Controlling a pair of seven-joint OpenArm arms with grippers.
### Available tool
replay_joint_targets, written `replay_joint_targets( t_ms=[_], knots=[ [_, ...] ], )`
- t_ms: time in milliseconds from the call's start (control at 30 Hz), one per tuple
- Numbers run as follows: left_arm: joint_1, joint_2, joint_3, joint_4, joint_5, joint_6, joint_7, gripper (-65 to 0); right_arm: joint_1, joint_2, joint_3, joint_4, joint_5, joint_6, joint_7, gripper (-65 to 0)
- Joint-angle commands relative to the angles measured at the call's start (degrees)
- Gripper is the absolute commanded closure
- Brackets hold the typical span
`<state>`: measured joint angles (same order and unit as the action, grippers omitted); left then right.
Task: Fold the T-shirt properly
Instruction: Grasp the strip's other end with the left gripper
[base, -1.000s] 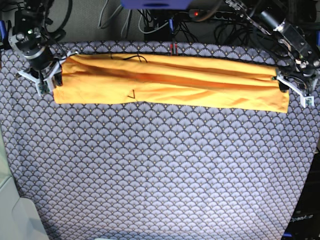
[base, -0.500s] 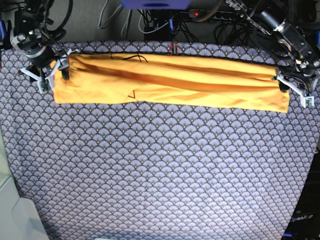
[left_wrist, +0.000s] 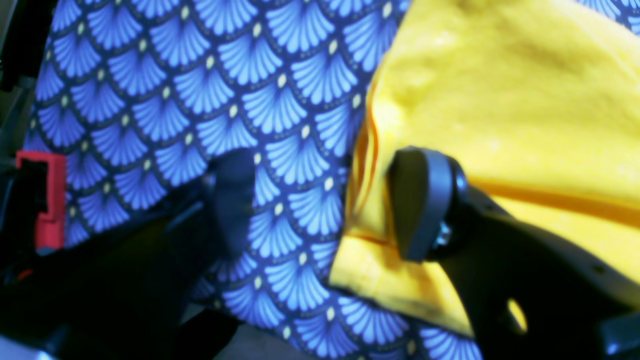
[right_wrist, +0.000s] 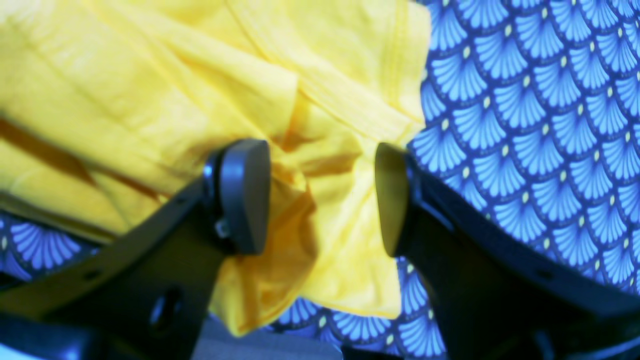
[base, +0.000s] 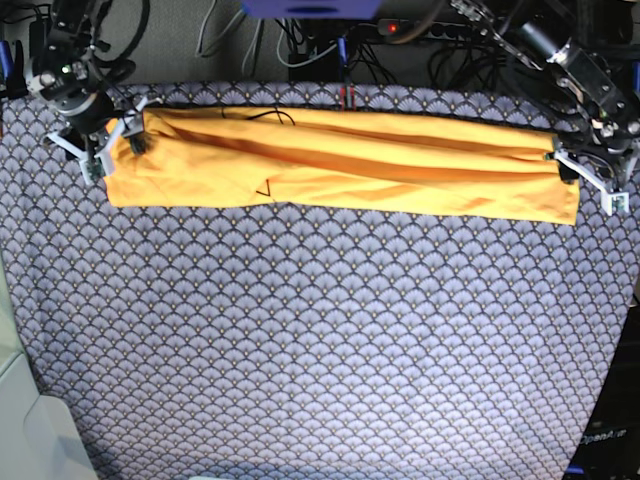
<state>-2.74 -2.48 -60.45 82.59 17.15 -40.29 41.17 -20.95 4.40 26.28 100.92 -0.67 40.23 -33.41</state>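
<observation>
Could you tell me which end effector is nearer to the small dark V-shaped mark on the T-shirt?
Right. The right end effector is at the T-shirt's end closer to the mark; the left end effector is at the far opposite end.

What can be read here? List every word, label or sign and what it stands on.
"OpenArm": faint print on the black base, lower right corner.
V-shaped black mark on the T-shirt, no letters.
Wrist views: no text.
</observation>
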Motion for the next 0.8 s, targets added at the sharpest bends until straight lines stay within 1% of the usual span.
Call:
replay_joint_targets(
  t_ms=[0,333,500,767],
  knots=[
    [-0.5,-0.7,-0.2,1.1,0.2,0.3,-0.2,-41.6,0.1,0.6,0.1,0.9,0.6,-0.2,1.1,-34.5],
    [-1.9,-0.7,-0.2,1.1,0.0,0.3,-0.2,-41.6,0.1,0.6,0.1,0.9,0.6,-0.2,1.0,-34.5],
    [-1.7,-0.9,-0.1,1.7,-5.3,0.3,-0.2,-41.7,0.1,0.6,0.1,0.8,0.6,-0.2,0.7,-34.5],
    [-0.6,-1.3,-0.2,5.2,-8.8,0.3,-0.2,-41.6,0.0,0.6,0.1,0.8,0.6,-0.2,0.7,-34.5]
  ],
)
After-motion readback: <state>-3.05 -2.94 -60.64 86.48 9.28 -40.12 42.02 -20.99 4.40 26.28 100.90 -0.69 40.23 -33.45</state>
